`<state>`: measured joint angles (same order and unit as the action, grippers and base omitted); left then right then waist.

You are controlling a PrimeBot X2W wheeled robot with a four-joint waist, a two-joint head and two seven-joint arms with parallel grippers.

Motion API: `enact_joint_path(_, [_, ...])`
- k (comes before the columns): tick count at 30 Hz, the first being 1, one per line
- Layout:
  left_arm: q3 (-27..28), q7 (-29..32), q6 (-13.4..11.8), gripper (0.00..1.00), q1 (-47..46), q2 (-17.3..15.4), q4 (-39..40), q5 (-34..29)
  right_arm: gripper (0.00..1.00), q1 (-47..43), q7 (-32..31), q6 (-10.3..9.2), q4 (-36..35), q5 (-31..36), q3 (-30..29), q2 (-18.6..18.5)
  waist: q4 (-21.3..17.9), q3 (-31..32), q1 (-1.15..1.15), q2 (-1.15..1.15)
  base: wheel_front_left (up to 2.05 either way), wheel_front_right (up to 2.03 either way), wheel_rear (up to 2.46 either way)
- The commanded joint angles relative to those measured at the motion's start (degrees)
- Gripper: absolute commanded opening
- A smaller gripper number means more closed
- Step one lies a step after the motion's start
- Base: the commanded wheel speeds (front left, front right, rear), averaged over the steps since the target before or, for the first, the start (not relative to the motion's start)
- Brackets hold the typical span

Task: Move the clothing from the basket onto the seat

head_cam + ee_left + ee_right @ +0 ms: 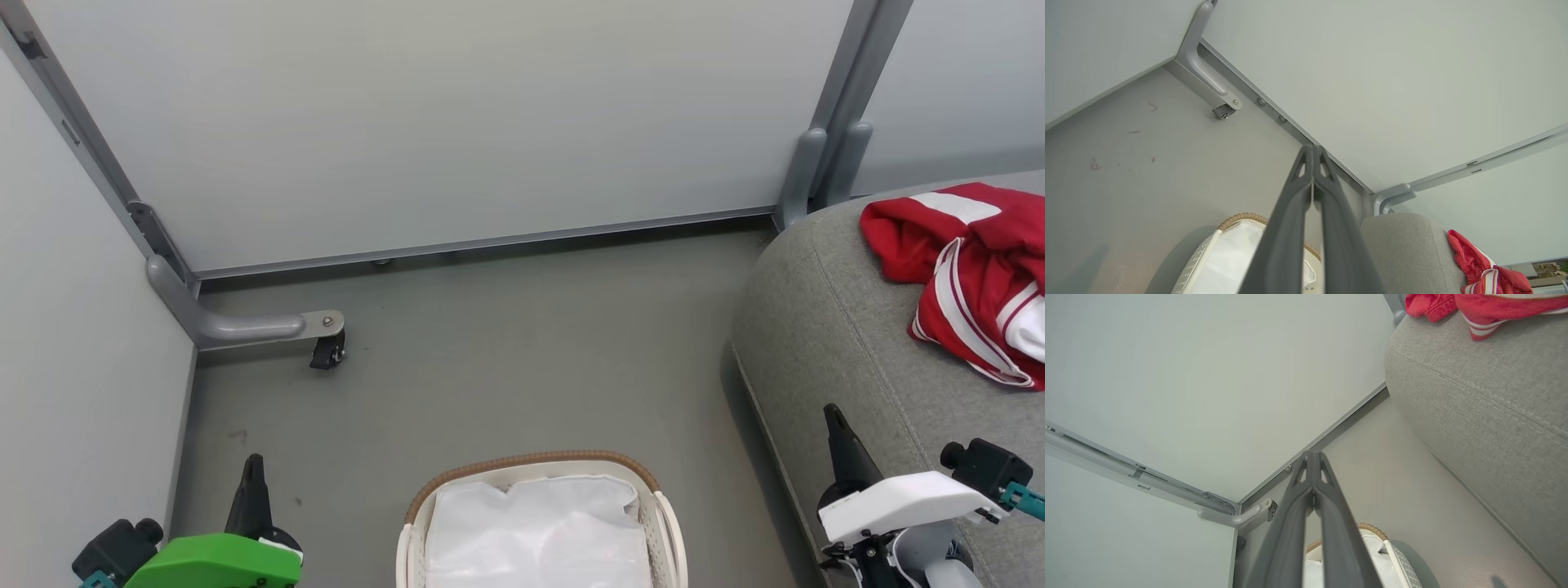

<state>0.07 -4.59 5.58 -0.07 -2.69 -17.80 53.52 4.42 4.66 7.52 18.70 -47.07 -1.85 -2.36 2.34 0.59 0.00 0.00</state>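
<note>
We held the left gripper point(254, 467) with its jaws pressed together and empty, low on our left, beside the basket point(522, 463). The right gripper point(833, 416) was likewise closed on nothing, at the near edge of the seat point(816, 327). The clothing point(971, 261) lay heaped on the seat, ahead and right of the right gripper, apart from both. The basket held a white liner point(539, 531).
</note>
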Motion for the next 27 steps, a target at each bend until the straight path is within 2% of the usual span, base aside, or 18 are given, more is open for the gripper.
enact_joint_path(1, [0.55, 0.38, 0.38, 0.00, -1.82, -0.18, 0.90, 1.65, 0.00, 1.36, -0.46, -0.01, -1.00, -1.99, -0.41, -0.37, -0.04, -0.02, 0.00, 0.00, 0.00, 0.00, 0.00])
enact_joint_path(27, [2.97, 4.67, 1.04, 0.00, -3.81, -0.23, 2.17, 16.49, 0.00, 1.60, -4.79, -0.03, -2.59, -19.25, -2.18, -0.50, -0.77, -0.25, 0.00, 0.00, 0.00, 0.00, 0.00])
